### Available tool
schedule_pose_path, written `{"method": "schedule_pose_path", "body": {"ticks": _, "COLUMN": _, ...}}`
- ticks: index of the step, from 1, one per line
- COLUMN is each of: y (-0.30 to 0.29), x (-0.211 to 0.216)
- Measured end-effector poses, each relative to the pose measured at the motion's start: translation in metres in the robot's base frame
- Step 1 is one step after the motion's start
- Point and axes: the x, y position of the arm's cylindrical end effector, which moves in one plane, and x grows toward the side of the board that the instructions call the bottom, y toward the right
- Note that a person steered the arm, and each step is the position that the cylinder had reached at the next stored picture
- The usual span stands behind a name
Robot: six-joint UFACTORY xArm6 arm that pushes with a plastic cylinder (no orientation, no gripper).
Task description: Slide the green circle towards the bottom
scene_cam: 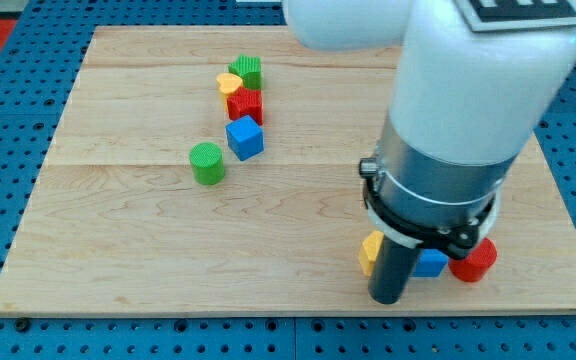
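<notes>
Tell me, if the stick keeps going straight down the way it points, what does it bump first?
My tip points straight down at the wooden board, so the board comes first. No block lies under it; the yellow block sits just beside.

Worktop (118, 260): wooden | my tip (386, 299): near bottom edge, touching yellow block (370, 250) on its left | blue block (432, 263), red cylinder (475, 260): just right of tip | green circle (207, 163): well up-left of tip, beside blue cube (245, 137) | red block (245, 104), yellow heart (228, 83), green block (249, 70): stacked line farther up.

red star (245, 104) touches blue cube (245, 137).
</notes>
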Motion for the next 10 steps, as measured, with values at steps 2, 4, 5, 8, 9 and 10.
{"method": "schedule_pose_path", "body": {"ticks": 2, "y": -0.153, "x": 0.003}}
{"method": "schedule_pose_path", "body": {"ticks": 4, "y": -0.332, "x": -0.099}}
{"method": "schedule_pose_path", "body": {"ticks": 5, "y": -0.294, "x": -0.146}}
{"method": "schedule_pose_path", "body": {"ticks": 8, "y": -0.146, "x": -0.129}}
{"method": "schedule_pose_path", "body": {"ticks": 9, "y": -0.158, "x": -0.174}}
{"method": "schedule_pose_path", "body": {"ticks": 10, "y": -0.193, "x": -0.216}}
